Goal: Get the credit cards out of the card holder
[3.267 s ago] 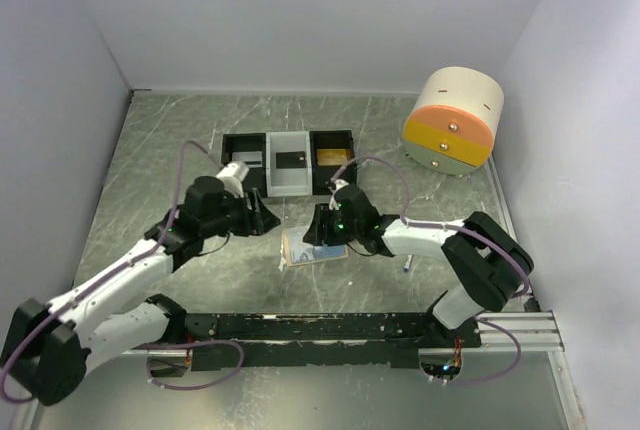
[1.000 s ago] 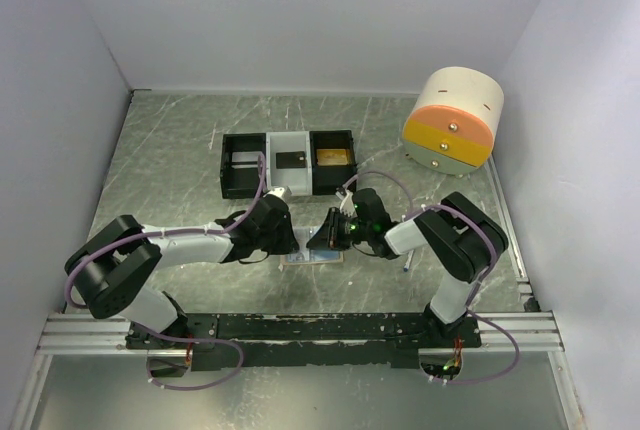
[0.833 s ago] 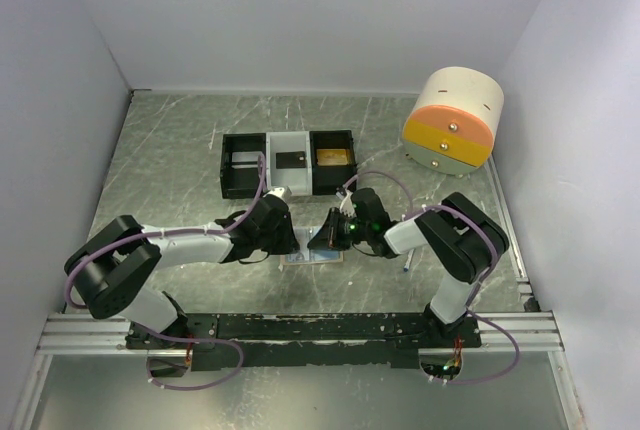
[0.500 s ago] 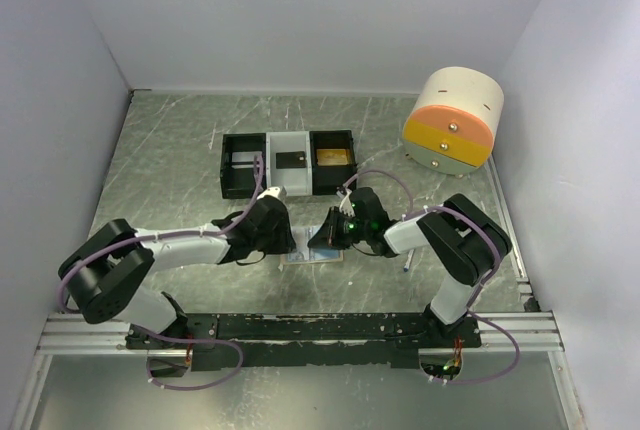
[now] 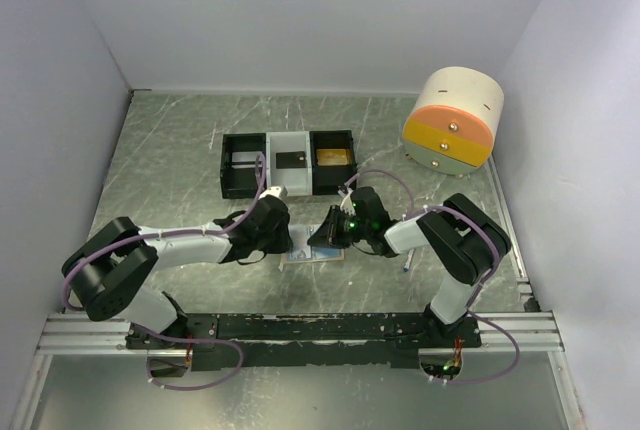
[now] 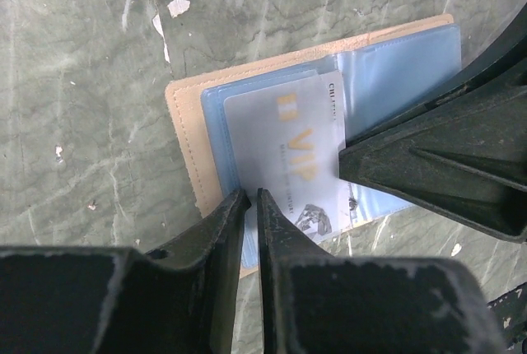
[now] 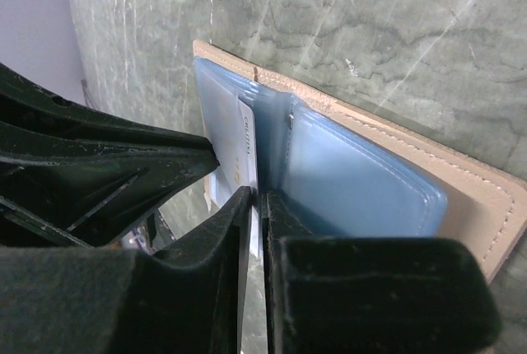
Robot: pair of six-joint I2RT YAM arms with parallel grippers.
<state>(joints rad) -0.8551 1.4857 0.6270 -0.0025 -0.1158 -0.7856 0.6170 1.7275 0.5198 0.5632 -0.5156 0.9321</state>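
The card holder (image 6: 185, 136) lies open on the table, tan outside and pale blue inside (image 7: 362, 181), small in the top view (image 5: 318, 256). A silvery credit card (image 6: 288, 148) marked VIP sticks partly out of its left pocket towards the fold. My left gripper (image 6: 249, 197) (image 5: 291, 241) is shut to a narrow slit on the holder's lower left edge. My right gripper (image 7: 256, 197) (image 5: 320, 236) reaches in from the right and is shut on the card's free edge (image 7: 244, 144). Each gripper's black fingers show in the other's wrist view.
A three-compartment black-and-white tray (image 5: 288, 140) stands behind the holder with small items inside. A round cream, orange and yellow container (image 5: 453, 120) sits at the back right. A small thin object (image 5: 407, 266) lies beside the right arm. Walls close in both sides.
My left arm has swung from beside the tray down to the holder's left edge. Over the last second its jaws stay at that edge, and the right gripper holds its place.
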